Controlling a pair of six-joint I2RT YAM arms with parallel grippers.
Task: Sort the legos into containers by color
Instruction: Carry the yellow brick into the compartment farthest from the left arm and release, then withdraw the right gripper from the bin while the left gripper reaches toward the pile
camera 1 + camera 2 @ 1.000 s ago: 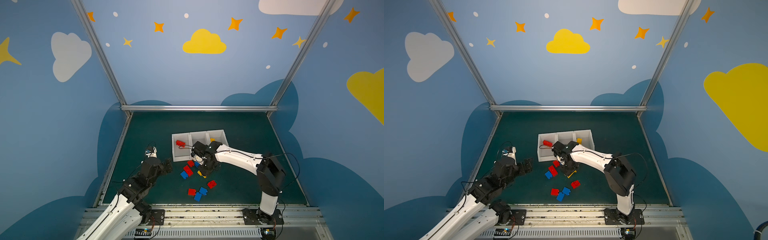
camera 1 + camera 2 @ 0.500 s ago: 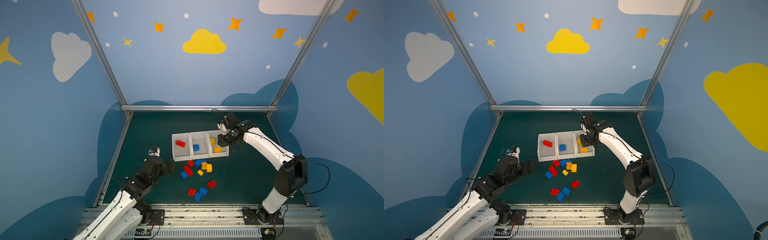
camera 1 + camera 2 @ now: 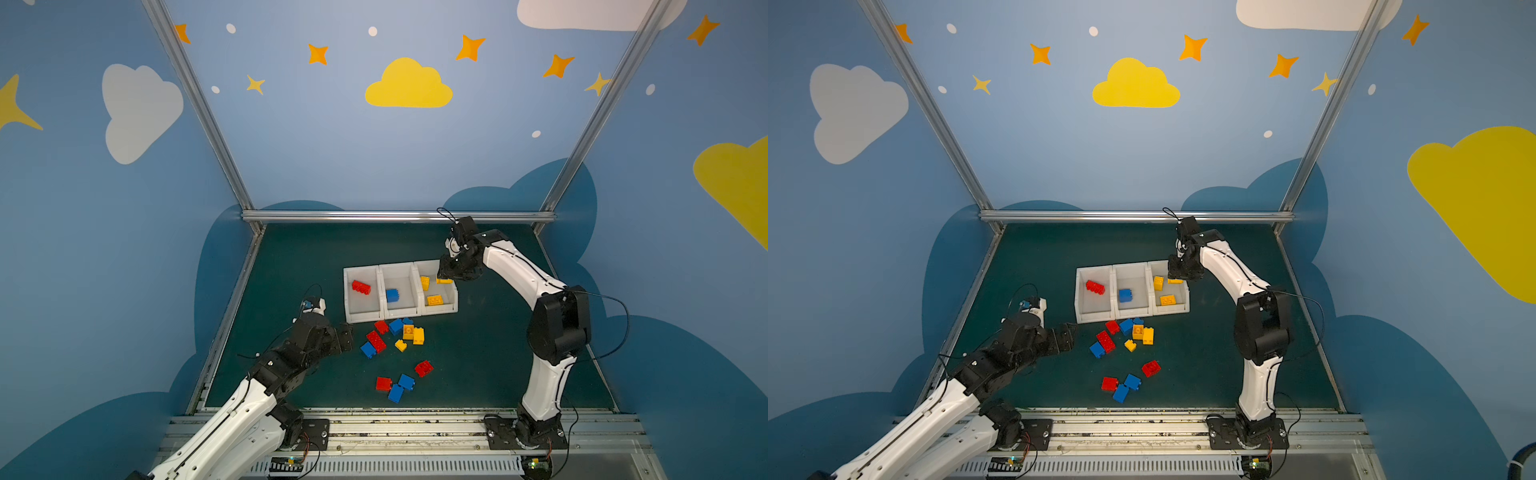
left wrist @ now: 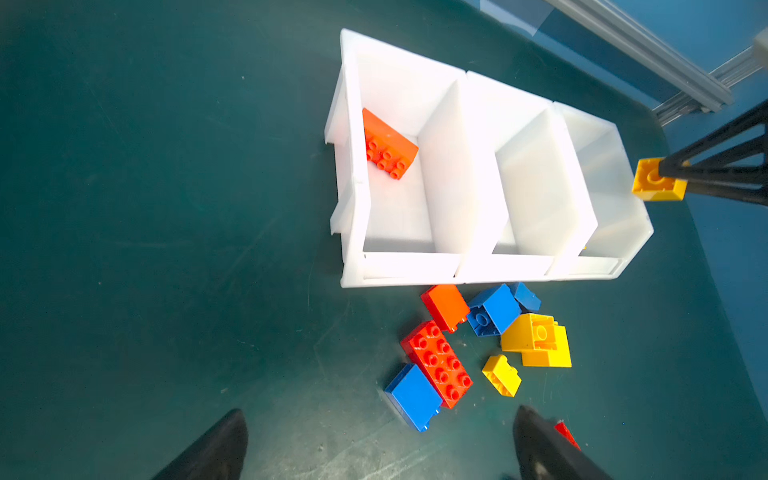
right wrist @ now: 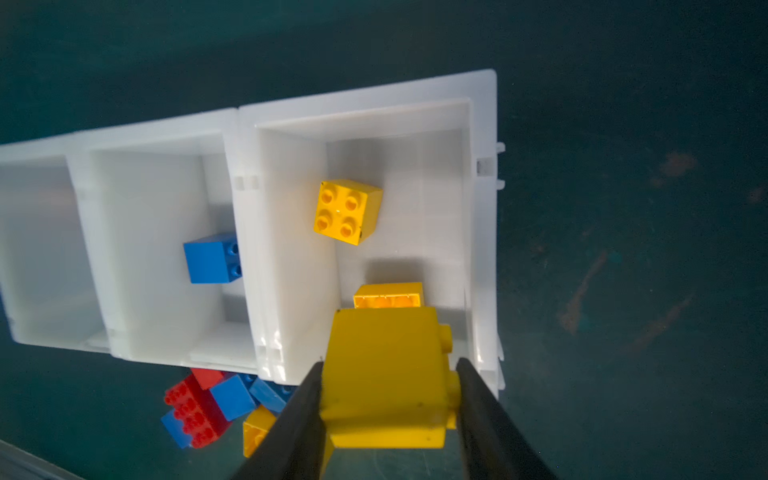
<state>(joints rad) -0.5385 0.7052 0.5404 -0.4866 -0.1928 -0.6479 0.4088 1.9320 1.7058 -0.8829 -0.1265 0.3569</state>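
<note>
Over the yellow compartment (image 5: pixel 415 166) of the white bins (image 3: pixel 362 316), I've got the right gripper (image 5: pixel 389 365) clamped on a yellow brick (image 4: pixel 656 180), two yellow ones (image 5: pixel 347 212) lying below it. Left gripper (image 4: pixel 380 410) hangs with jaws wide apart beside the loose bricks (image 3: pixel 395 336).

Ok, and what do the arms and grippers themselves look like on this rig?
The left arm and right arm have smooth white link shells with black joint housings. A thin black cable loops loosely off the right arm's elbow. The left gripper and right gripper are all black, each with two tapered fingers. No markings show.
</note>
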